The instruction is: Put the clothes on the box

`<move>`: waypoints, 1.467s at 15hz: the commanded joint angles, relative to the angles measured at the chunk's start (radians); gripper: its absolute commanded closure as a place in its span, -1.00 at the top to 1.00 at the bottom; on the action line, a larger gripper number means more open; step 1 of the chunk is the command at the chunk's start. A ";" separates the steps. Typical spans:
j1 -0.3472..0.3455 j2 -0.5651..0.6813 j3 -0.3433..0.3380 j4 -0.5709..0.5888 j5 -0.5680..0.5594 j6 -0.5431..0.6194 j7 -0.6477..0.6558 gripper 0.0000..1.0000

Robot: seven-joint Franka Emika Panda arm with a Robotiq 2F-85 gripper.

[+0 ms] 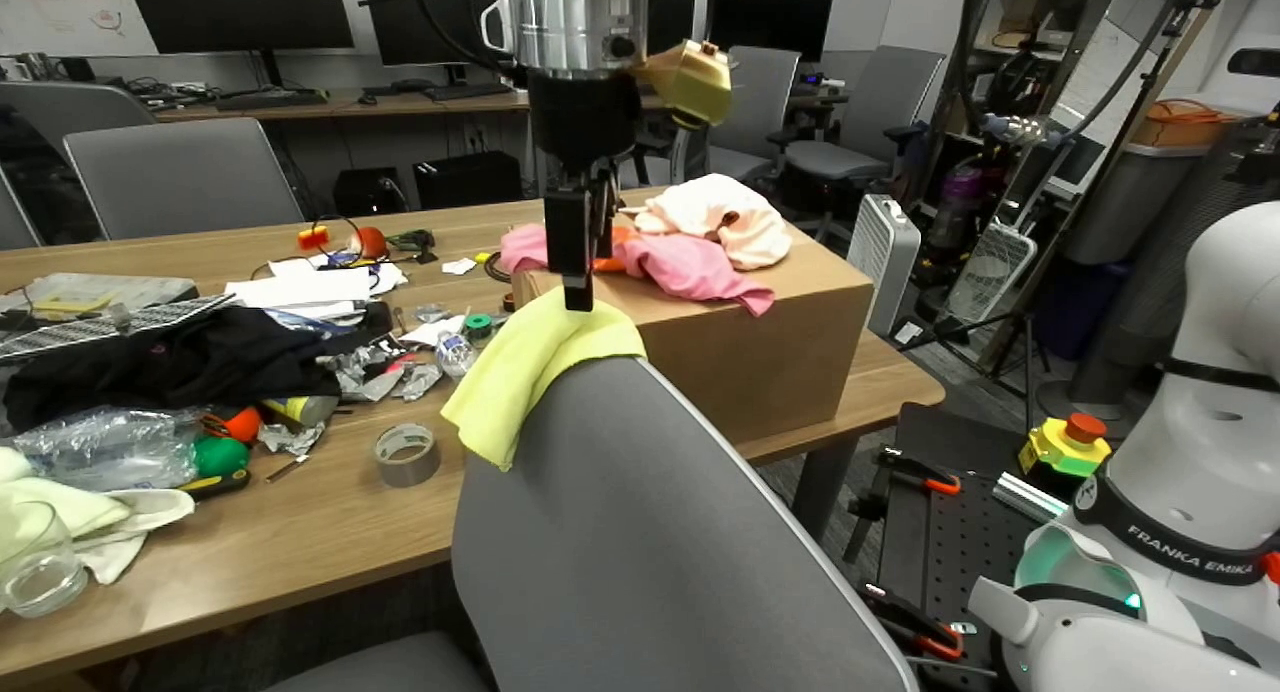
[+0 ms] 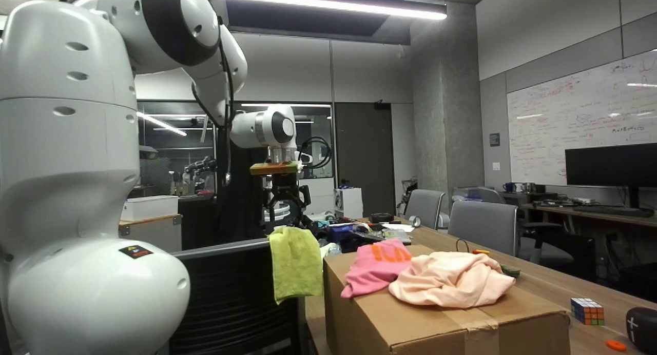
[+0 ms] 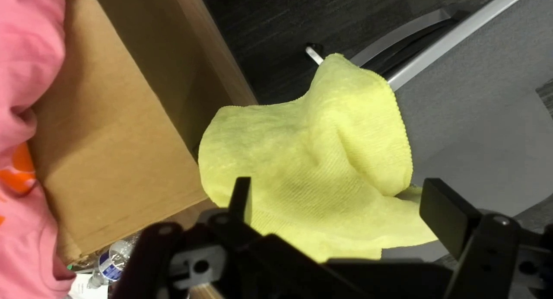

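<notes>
A yellow cloth hangs over the top of a grey chair's backrest. It also shows in an exterior view and fills the middle of the wrist view. My gripper is open, its fingers wide apart, with the cloth below and between them; I cannot tell whether the fingertips touch it. The gripper points straight down over the chair top. The cardboard box stands on the table beside the chair. A pink garment with orange print and a peach garment lie on its top.
The wooden table holds a tape roll, black fabric, plastic wrap, a bottle and pale cloths at its near left. The chair back rises between table and robot base. A Rubik's cube sits beyond the box.
</notes>
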 commanded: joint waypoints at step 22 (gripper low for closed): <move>0.026 0.088 0.014 0.022 -0.115 -0.024 -0.028 -0.09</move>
